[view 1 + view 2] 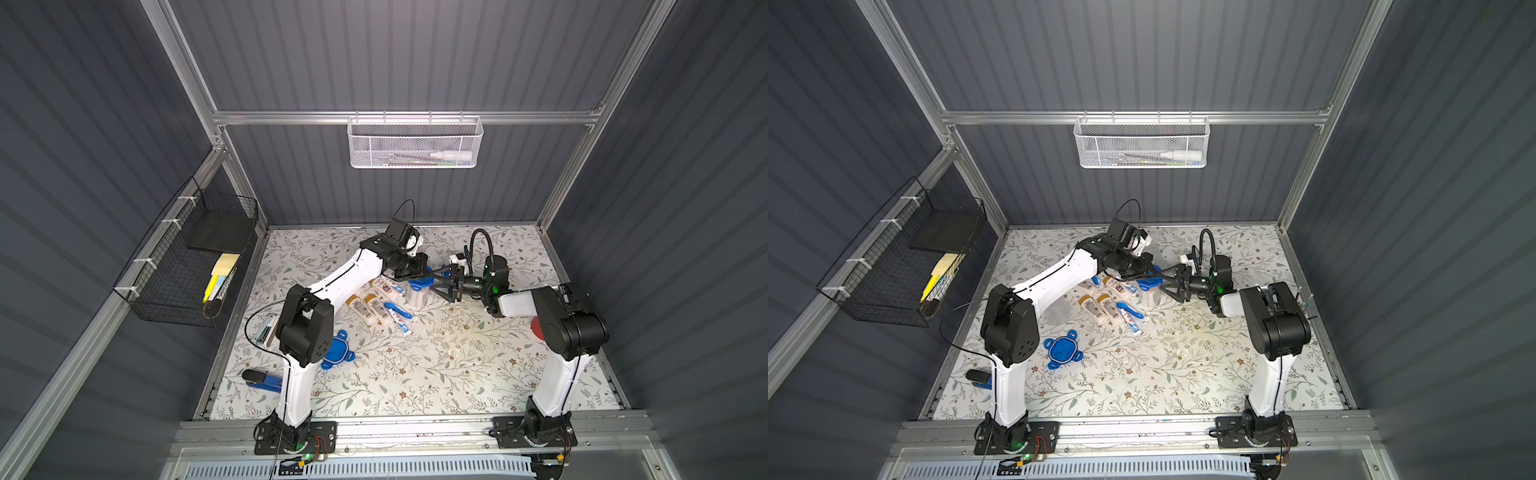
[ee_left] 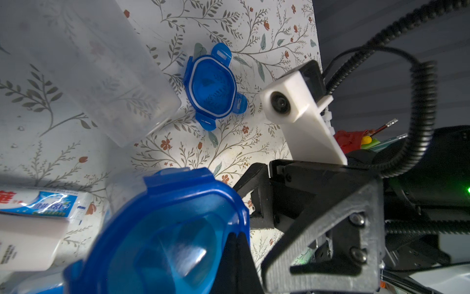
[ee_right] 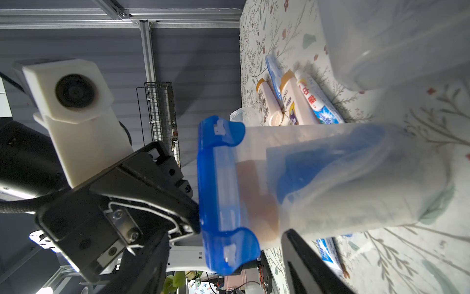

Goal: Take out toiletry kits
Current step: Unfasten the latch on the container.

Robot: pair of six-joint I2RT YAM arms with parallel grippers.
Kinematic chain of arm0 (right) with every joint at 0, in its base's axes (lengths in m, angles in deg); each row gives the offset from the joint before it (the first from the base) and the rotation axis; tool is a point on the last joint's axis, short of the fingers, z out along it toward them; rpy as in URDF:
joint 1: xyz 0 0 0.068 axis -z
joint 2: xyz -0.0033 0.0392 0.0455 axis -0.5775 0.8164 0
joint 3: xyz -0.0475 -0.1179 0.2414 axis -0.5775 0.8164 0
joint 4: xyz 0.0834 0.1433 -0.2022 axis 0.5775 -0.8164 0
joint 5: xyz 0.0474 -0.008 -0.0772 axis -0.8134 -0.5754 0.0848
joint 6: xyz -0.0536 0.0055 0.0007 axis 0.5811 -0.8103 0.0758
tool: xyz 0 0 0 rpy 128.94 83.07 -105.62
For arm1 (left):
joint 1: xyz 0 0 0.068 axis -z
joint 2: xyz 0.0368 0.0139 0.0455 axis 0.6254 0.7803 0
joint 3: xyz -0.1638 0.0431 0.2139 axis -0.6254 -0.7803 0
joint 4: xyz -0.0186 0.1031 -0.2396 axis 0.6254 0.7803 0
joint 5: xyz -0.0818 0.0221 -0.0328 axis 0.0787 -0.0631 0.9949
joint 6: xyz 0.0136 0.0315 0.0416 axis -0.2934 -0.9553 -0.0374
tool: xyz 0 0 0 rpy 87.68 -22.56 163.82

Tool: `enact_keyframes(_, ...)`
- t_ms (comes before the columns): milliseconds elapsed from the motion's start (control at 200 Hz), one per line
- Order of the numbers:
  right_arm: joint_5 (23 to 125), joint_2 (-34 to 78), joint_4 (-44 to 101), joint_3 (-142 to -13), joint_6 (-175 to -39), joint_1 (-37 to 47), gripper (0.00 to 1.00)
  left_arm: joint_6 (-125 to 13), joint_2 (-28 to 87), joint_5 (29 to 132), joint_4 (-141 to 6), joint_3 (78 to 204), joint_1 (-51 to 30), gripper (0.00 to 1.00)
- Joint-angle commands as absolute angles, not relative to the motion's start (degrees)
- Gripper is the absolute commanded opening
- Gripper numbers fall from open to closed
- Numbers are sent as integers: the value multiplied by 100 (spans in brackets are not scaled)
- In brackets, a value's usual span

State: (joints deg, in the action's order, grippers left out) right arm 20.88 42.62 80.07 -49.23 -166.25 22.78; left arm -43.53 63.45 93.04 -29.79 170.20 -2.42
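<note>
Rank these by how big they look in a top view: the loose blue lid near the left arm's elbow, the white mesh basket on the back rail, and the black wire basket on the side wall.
Largest to smallest:
1. black wire basket
2. white mesh basket
3. loose blue lid
The two baskets differ clearly in apparent size and sit at different distances from the camera, so their order is clear.

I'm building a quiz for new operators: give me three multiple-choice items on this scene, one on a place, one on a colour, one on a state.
1. Where does the loose lid lie? A on the mat; B in the white mesh basket; C on a jar.
2. The bottles' caps are: A green; B tan; C black.
3. The standing jar is: A lidded; B open; C tipped over.
A, it lies flat on the floral mat; B, tan tips show; A, its blue lid is on.
</note>
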Motion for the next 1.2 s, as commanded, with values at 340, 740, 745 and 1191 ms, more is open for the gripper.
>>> enact_keyframes(340, 1931, 3629, 9152, -4852, -17289, 2376, 72, -4461, 7227, 8524, -1549, 16251, -265, 0)
enact_keyframes(740, 1943, 3290, 9027, -4776, -17217, 2438, 72, -4321, 7174, 8353, -1716, 15682, -428, 0)
enact_keyframes(745, 1940, 3281, 9008, -4776, -17207, 2444, 72, -4320, 7170, 8350, -1722, 15665, -436, 0)
enact_keyframes(1191, 2093, 2439, 7275, -4814, -16037, 2508, 72, -4256, 7229, 8490, -1863, 15740, -663, 0)
